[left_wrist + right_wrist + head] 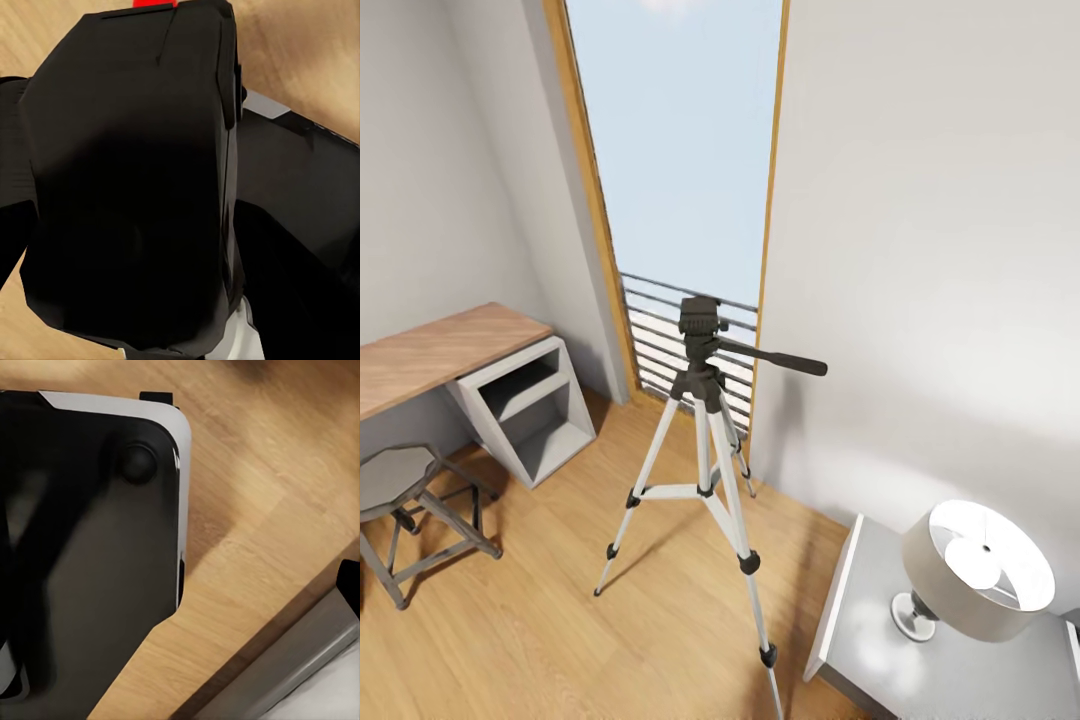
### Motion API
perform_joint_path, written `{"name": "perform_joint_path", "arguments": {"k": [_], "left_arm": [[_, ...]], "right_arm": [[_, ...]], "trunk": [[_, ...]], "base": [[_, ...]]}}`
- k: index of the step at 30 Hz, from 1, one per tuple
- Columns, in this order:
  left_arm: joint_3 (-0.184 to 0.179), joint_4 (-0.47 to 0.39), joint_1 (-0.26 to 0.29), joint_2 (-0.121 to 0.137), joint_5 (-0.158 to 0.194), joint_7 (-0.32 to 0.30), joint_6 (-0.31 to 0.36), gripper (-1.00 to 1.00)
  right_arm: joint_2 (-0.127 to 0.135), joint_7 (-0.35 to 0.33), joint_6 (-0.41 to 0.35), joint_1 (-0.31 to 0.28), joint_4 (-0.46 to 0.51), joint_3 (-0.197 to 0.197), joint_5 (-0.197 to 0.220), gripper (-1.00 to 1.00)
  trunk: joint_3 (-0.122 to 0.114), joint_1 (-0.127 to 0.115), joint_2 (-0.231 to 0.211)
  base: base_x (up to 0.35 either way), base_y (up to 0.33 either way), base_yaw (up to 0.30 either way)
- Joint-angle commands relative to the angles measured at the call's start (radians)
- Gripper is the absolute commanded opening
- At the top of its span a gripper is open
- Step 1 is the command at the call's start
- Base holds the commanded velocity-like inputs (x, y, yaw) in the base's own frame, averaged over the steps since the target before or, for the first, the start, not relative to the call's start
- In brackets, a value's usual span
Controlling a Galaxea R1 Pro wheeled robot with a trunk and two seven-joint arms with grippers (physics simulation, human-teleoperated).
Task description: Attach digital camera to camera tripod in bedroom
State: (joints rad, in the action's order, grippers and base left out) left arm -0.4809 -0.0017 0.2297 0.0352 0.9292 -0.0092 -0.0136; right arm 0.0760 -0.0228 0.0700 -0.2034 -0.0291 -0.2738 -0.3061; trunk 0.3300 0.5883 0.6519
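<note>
Three thin silver-grey legs carry the black-headed camera tripod (pixel 702 440) on the light wood plank floor (pixel 560 620) before the tall wood-framed window (pixel 680 150), between a wood-topped desk (pixel 440 350) and a grey-shaded lamp (pixel 977 572). Close in the left wrist view, the matte-black digital camera (pixel 131 195) sits between the left fingers; whether either gripper clamps anything cannot be told.

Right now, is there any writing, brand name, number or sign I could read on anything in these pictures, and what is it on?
None: no readable text in any of the views.
The tripod shows no brand or numbers on its black head or silver legs.
The camera is plain black up close, with a red button at its edge, no lettering.
The desk, the stool and the lamp carry no labels.
</note>
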Motion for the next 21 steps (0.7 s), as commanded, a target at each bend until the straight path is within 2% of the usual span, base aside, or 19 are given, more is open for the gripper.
{"name": "perform_joint_path", "arguments": {"k": [1,6,15,21], "left_arm": [[-0.008,0.000,0.000,0.000,0.008,-0.003,-0.002,-1.00],[-0.008,0.000,0.000,-0.001,0.008,-0.003,-0.002,-1.00],[-0.008,0.000,0.000,-0.001,0.008,-0.003,-0.002,-1.00],[-0.008,0.000,0.000,-0.001,0.008,-0.003,-0.002,-1.00]], "right_arm": [[0.000,-0.002,0.006,-0.001,-0.003,-0.008,-0.007,1.00],[0.001,-0.001,0.006,-0.001,-0.003,-0.008,-0.007,1.00],[0.001,-0.004,0.006,-0.001,-0.003,-0.008,-0.007,1.00],[0.001,-0.009,0.006,-0.002,-0.003,-0.008,-0.007,1.00]], "trunk": [[0.002,0.000,0.001],[0.002,0.000,0.001],[0.002,0.000,0.001],[0.002,0.000,0.001]], "base": [[0.000,0.000,0.000],[0.000,0.000,0.073],[0.000,0.000,0.190],[0.000,0.000,0.056]]}}
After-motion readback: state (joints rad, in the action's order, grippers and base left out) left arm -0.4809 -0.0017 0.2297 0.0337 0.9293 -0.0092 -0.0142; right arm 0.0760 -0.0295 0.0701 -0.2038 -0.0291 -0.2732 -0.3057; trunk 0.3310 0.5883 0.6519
